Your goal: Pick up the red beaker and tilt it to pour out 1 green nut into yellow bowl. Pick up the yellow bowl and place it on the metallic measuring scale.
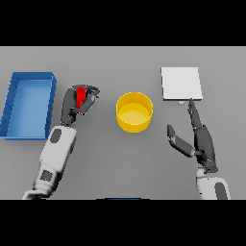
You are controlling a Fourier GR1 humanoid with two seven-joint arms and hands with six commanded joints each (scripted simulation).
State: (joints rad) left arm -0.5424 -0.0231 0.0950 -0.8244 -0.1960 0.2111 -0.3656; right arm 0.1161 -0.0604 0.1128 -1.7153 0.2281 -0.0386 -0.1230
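My left hand (72,103) is shut on the red beaker (81,96), whose red side shows between the dark fingers left of the yellow bowl (134,112). The bowl stands upright at the table's middle, and I cannot make out a green nut in it or in the beaker. The metallic measuring scale (181,83), a pale square plate, lies at the back right. My right hand (202,141) is open to the right of the bowl, fingers straight and pointing toward the scale's near edge, thumb spread toward the bowl.
A blue open tray (29,104) sits at the far left, close beside my left arm. Grey tabletop lies between the bowl and each hand.
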